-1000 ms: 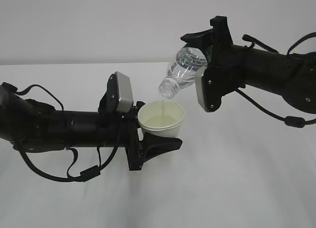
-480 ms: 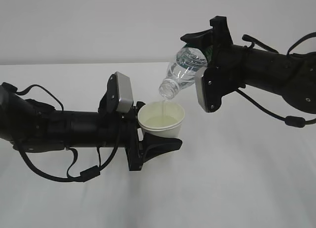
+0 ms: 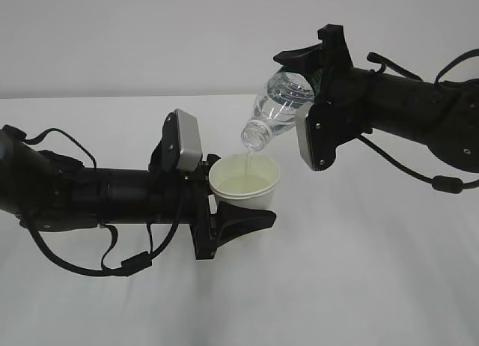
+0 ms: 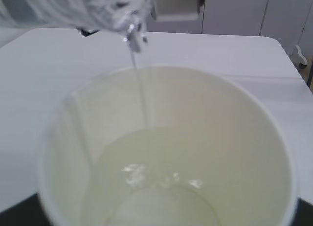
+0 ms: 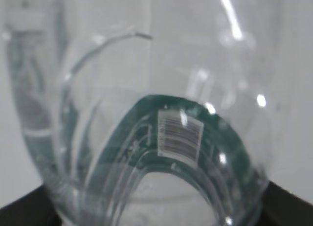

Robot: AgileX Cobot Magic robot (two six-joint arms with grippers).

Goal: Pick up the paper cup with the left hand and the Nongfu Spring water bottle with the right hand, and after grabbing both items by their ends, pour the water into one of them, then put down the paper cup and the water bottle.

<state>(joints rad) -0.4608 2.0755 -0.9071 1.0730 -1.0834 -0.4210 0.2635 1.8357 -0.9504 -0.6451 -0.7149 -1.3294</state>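
Paper cup (image 3: pixel 245 182) held upright above the white table (image 3: pixel 359 286), clamped low on its wall by the left hand (image 3: pixel 228 215), black fingers closed around the base. Nongfu Spring water bottle (image 3: pixel 278 108) up and to the right of the cup, tilted steeply with open mouth pointing down, just above the cup's rim and not touching it. Gripped at its rear end by the right hand (image 3: pixel 318 61), jaws closed on the green-labelled part. Thin stream of water (image 3: pixel 248 160) falling from the bottle's mouth into the cup; pale yellowish pool filling roughly the lower half of the cup. In the left wrist view, cup (image 4: pixel 166 152) filling the frame, stream (image 4: pixel 142 89) landing near the pool's far edge. In the right wrist view, bottle (image 5: pixel 146 113) pressed close, green label band (image 5: pixel 146 138) with barcode curving across.
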